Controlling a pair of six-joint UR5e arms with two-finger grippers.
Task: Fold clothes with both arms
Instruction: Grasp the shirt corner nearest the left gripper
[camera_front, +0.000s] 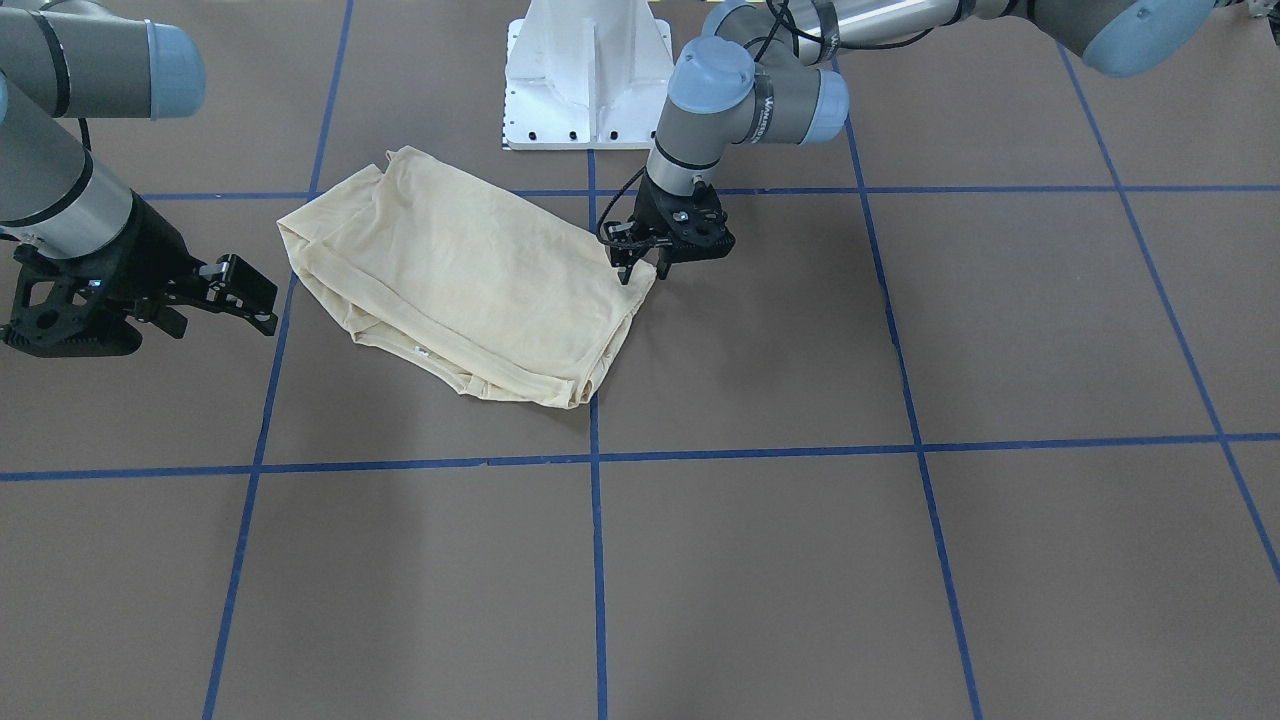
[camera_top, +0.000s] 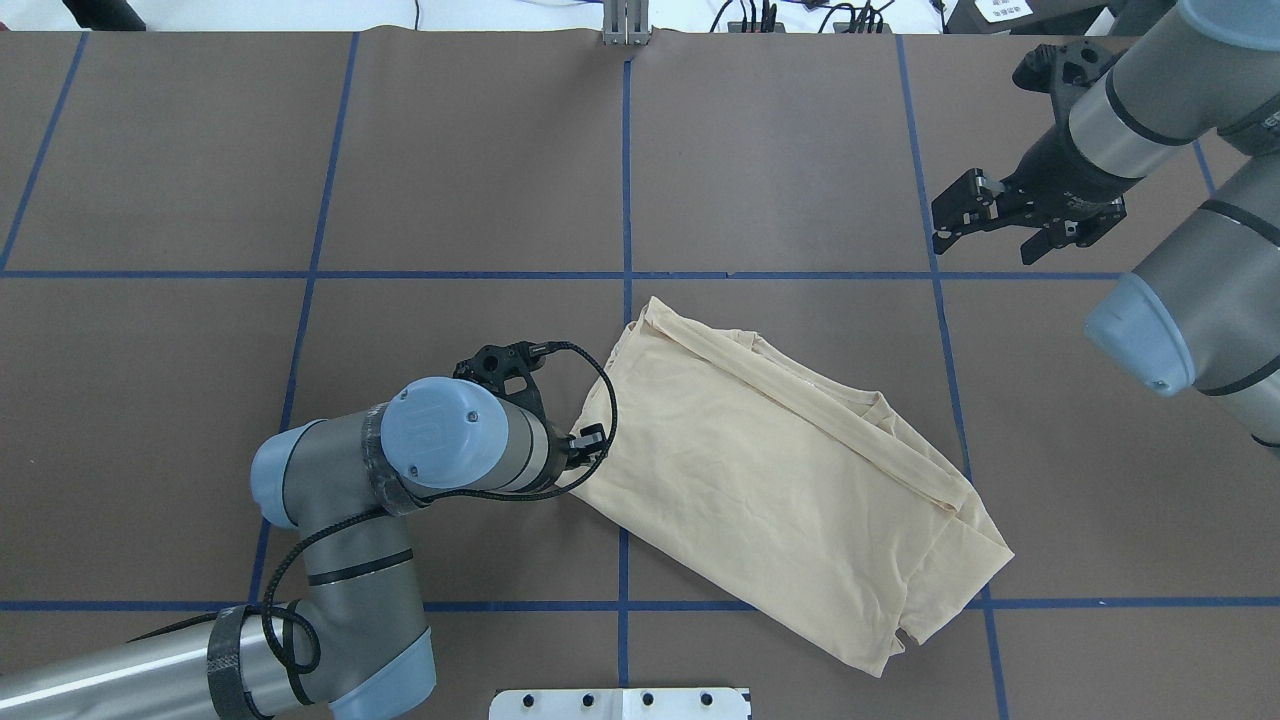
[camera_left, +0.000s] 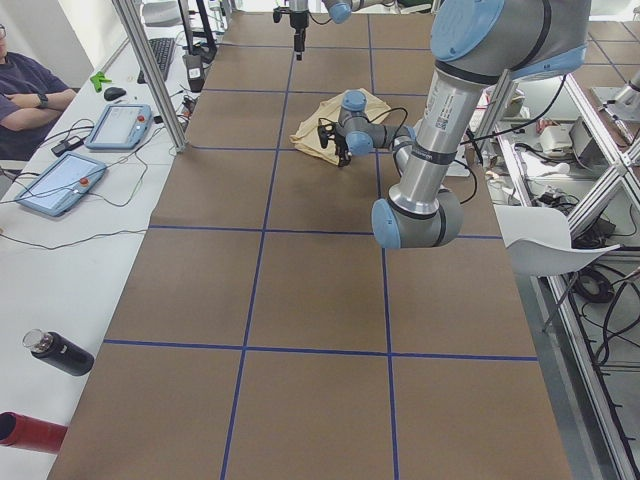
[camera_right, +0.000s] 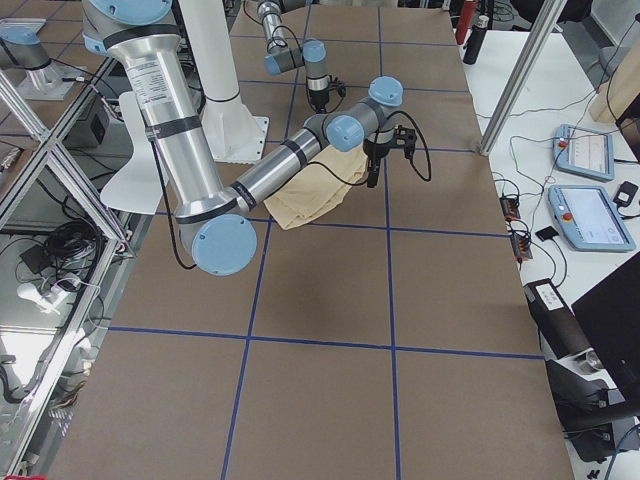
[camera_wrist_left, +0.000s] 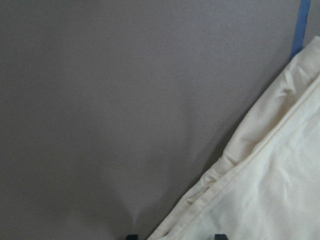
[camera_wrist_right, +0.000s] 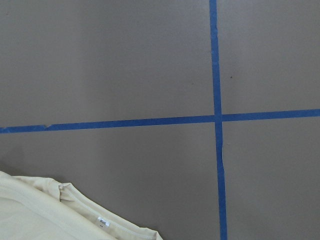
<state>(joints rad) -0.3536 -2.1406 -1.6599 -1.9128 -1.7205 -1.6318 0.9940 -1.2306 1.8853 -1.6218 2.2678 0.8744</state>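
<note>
Lying roughly folded, the shirt (camera_top: 780, 470) looks partway done — left gripper (camera_front: 645, 275) straddles a corner, jaws parted; right gripper (camera_top: 982, 240) hovers apart, likewise parted.

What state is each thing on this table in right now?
Shirt: folded, lying flat.
Left claw: open, down at the shirt's corner, edge between its fingers.
Right claw: open, empty, apart from the shirt.

A brown table (camera_front: 760, 560) carries a grid of blue tape lines (camera_front: 598, 560). A white pedestal base (camera_front: 588, 80) sits at twelve o'clock in the front-facing view. In the left side view, a tablet (camera_left: 118, 125) and a second tablet (camera_left: 52, 185) lie at ten o'clock near a person (camera_left: 25, 95), and a black bottle (camera_left: 58, 352) lies at eight o'clock.
</note>
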